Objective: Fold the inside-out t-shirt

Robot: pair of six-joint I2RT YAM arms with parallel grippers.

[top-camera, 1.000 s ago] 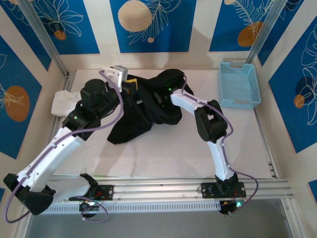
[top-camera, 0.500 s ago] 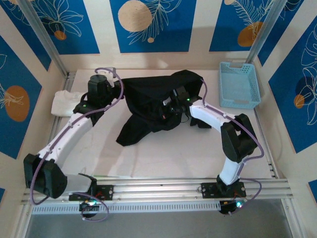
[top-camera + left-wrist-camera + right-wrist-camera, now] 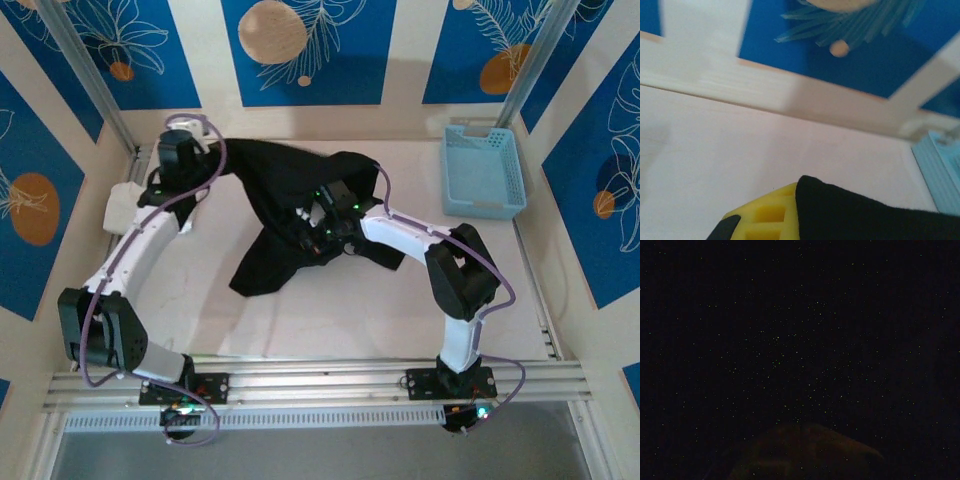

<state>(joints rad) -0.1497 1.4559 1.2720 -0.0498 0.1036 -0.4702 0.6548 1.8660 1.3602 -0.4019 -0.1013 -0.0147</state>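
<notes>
so, the left gripper (image 3: pixel 214 160) is closed, pinching an edge of the inside-out t-shirt (image 3: pixel 280 178); in the left wrist view black cloth lies right across its yellow finger pad (image 3: pixel 767 216). from that pinch the shirt runs away to the arm's right and back toward the bases, a taut band whose long axis ends at the right gripper (image 3: pixel 306 227). that one is closed too and buried in a bunch of the same cloth, its wrist camera dark under fabric, so a grip on the shirt is my reading, not a clear sight. below the right gripper a loose tail droops onto the table (image 3: pixel 350 310), nearer that arm than the left. the coming spread likely turns on pulling the two pinches apart along that axis. outward: one white t-shirt (image 3: pixel 124 206) just beside the left arm, one light-blue basket (image 3: pixel 483 172) well beyond the right. counted: two grippers, one black shirt.
</notes>
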